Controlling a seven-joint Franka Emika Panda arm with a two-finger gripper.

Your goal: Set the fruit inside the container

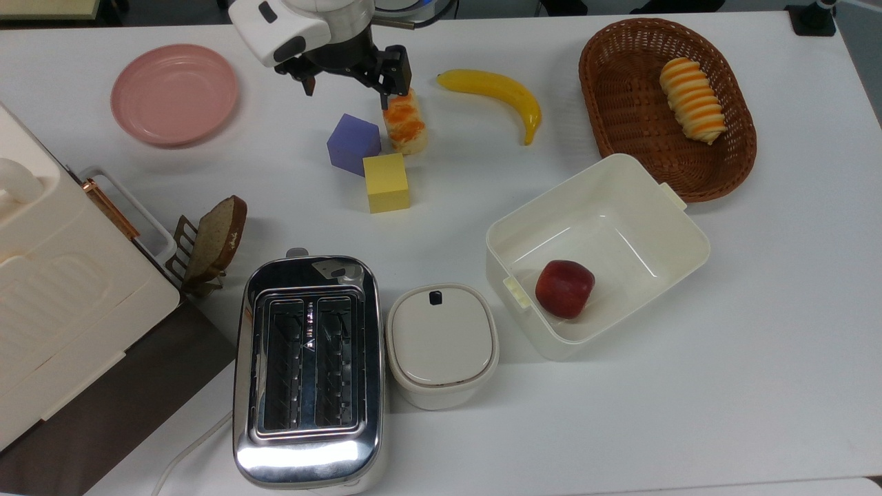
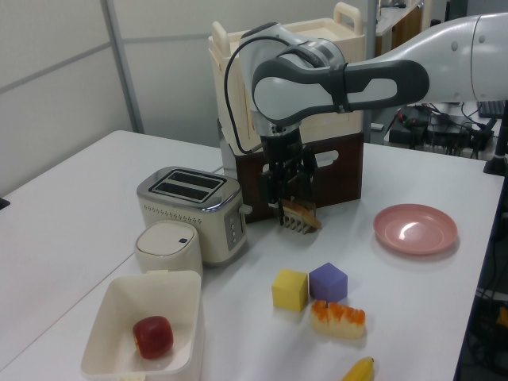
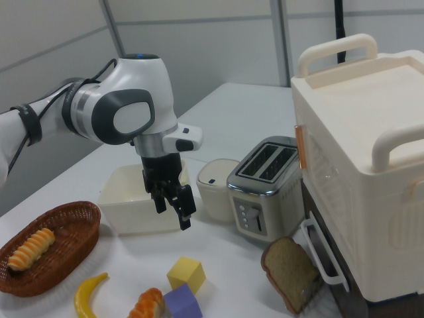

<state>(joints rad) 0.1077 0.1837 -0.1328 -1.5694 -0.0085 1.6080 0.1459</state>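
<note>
Banana lies on the white tabletop at the top view's upper middle, apart from the cream tub lower right, which holds an apple. The pincer hovers spread and empty at upper left, above the orange-topped cake slice.

In the top view, the banana lies at upper centre, the tub lower right of it, the apple inside
</note>
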